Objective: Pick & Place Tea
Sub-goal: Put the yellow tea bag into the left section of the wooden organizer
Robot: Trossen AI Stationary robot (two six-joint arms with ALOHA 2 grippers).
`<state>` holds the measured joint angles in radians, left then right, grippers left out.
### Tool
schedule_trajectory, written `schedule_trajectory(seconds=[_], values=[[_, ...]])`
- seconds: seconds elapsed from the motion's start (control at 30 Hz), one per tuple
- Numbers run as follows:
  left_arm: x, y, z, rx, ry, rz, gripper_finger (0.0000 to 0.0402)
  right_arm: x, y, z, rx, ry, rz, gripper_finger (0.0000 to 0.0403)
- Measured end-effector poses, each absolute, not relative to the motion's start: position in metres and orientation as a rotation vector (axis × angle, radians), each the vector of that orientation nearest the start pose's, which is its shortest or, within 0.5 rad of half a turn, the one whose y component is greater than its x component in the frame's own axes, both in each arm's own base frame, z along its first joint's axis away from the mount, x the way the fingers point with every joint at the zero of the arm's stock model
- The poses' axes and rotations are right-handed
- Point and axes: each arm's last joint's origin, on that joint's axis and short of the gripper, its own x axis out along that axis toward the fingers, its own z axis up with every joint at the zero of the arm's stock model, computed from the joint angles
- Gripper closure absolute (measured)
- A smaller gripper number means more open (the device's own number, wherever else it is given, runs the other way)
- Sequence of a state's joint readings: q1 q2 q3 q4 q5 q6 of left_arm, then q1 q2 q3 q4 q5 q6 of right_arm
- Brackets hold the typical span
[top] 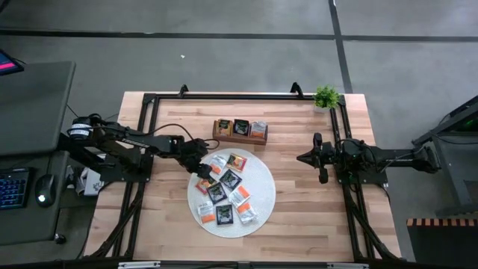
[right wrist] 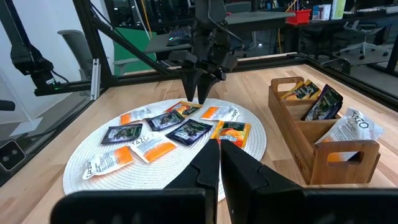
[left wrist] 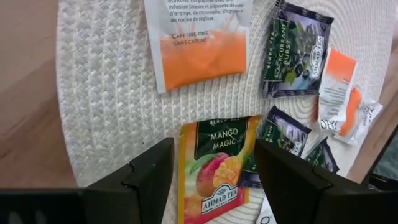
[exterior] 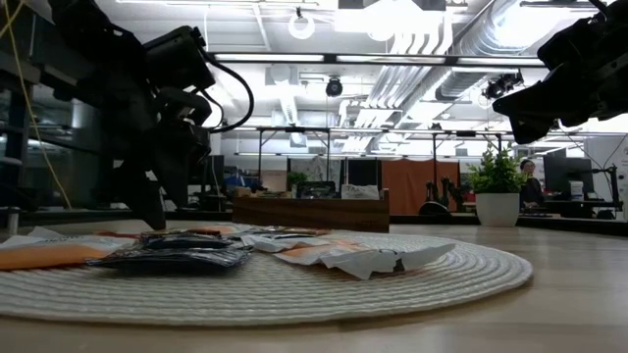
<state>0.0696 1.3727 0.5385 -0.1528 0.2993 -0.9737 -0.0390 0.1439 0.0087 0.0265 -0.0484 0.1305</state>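
Directly under the left gripper point(left wrist: 211, 171), between its two spread fingers, lies an orange and green tea sachet point(left wrist: 217, 168) with the words "MANGO MAGIC" and, lower on it, "AHMAD TEA"; the fingers stand on each side of it and the pictures do not show them touching it. Just ahead of this gripper, on the round white woven mat point(left wrist: 106, 93), lies a white and orange sachet point(left wrist: 202, 40) that reads "CAFFEINE-FREE / SANS CAFEINE", with some French words about orange above that are only partly readable. Beside it, a dark sachet point(left wrist: 297, 53) carries "BLACKCURRANT BURST" and "AHMAD TEA". More dark sachets point(left wrist: 283, 134) lie just beside the mango one, and small white and orange sachets point(left wrist: 339, 93) lie near the mat's edge; their print is too small to read. In the high view the left gripper point(top: 200, 166) hangs over the edge of the mat point(top: 263, 196) that is nearest to its own arm, with the sachets point(top: 226, 193) spread across the mat. Beyond the mat stands the wooden tray point(top: 240, 139), each of its three compartments holding a sachet. The right gripper point(top: 322, 158) waits well apart from the mat, its fingers pressed together and holding nothing. In its wrist view one tray sachet point(right wrist: 357, 124) shows the word "TAZO".
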Motion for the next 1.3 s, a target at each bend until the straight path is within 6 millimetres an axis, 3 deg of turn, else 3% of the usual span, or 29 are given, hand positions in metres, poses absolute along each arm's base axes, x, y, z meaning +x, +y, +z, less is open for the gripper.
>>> schedule_trajectory(seconds=[0.87, 1.3], values=[[0.235, 0.002, 0.138, -1.057, 1.041, 0.273, 0.0181, 0.106, -0.003, 0.157, 0.135, 0.109, 0.003, 0.0391], [0.249, 0.001, 0.143, -1.026, 1.045, 0.256, 0.0181, 0.106, -0.003, 0.157, 0.135, 0.109, 0.002, 0.0391]])
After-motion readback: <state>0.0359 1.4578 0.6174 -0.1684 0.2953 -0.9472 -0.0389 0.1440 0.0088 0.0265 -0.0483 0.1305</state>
